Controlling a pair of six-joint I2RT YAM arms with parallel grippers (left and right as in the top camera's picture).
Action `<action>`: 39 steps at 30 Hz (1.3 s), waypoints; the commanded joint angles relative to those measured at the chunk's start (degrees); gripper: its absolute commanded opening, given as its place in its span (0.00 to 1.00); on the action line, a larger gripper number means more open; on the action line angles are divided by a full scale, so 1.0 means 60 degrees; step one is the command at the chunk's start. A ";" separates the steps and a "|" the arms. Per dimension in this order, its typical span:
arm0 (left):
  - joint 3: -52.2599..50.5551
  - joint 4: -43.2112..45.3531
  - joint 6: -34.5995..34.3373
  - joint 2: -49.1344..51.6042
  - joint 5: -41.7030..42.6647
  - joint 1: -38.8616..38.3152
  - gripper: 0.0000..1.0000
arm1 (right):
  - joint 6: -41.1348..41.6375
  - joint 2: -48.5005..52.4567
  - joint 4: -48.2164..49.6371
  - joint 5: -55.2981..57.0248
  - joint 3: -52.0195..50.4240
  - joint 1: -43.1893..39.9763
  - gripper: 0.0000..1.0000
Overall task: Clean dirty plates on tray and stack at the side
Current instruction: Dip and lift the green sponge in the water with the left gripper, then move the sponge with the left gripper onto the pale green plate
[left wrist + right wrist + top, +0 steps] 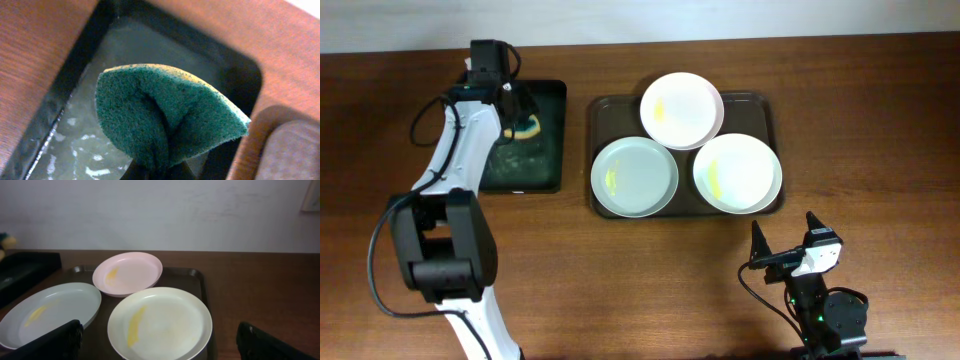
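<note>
At lower right of the overhead view the right hand point(783, 222) sits empty, fingers spread, beyond it three yellow-smeared dirty plates point(634, 176) lie on the brown tray point(763, 106) mid-frame, and at upper left the left hand point(517, 118) pinches a folded green sponge point(165, 115) over a black tray point(552, 150) of water on the tabletop point(880, 120).

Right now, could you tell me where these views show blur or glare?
Overhead: sharp and evenly lit, no glare on the tray. Left wrist: the green sponge is sharp, the table softer, with glints on the water. Right wrist: the nearest plate is crisp, its own fingers dark and blurred.
</note>
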 commanded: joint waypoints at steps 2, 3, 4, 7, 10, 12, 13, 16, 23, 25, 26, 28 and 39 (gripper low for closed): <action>-0.0117 -0.0138 0.0022 0.0036 0.0106 0.0066 0.00 | 0.0033 -0.0047 -0.0040 0.0047 -0.0051 0.0047 0.98; -0.0102 -0.0186 0.0025 -0.0193 0.0124 0.0058 0.00 | 0.0033 -0.0047 -0.0040 0.0047 -0.0051 0.0047 0.98; -0.0102 -0.0273 0.0047 -0.0619 0.0313 0.0058 0.00 | 0.0033 -0.0047 -0.0036 0.0047 -0.0051 0.0047 0.98; -0.0102 -0.0481 0.0346 -0.1690 0.1016 -0.0051 0.00 | 0.0033 -0.0047 -0.0040 0.0051 -0.0051 0.0047 0.98; -0.0102 -0.0889 0.0463 -0.2517 0.1424 -0.0415 0.00 | 0.0033 -0.0047 -0.0040 0.0047 -0.0051 0.0047 0.98; -0.0102 -0.1432 0.0758 -0.2765 0.2007 -0.0772 0.00 | 0.0033 -0.0047 -0.0036 0.0047 -0.0051 0.0047 0.98; -0.0102 -0.1781 0.1045 -0.2776 0.2441 -0.1020 0.00 | 0.0033 -0.0047 -0.0040 0.0047 -0.0051 0.0047 0.98; -0.0452 -0.2444 0.1435 -0.2637 0.3053 -0.1843 0.00 | 0.0033 -0.0047 -0.0040 0.0051 -0.0051 0.0047 0.98; -0.3027 -0.0237 0.0546 -0.2535 0.3483 -0.3967 0.00 | 0.0033 -0.0047 -0.0040 0.0047 -0.0051 0.0047 0.98; -0.3672 0.0350 -0.0040 -0.2535 0.3024 -0.4291 0.00 | 0.0033 -0.0047 -0.0040 0.0047 -0.0051 0.0047 0.98; -0.3956 0.0557 -0.0317 -0.2535 0.2656 -0.4422 0.00 | 0.0033 -0.0047 -0.0040 0.0047 -0.0051 0.0047 0.98; -0.4503 0.1071 -0.0765 -0.2503 0.2127 -0.4674 0.00 | 0.0033 -0.0047 -0.0036 0.0047 -0.0051 0.0047 0.98; -0.5497 0.3257 -0.0805 -0.2455 0.0189 -0.5060 0.00 | 0.1355 -0.0047 0.0605 -0.1920 -0.0051 0.0051 0.98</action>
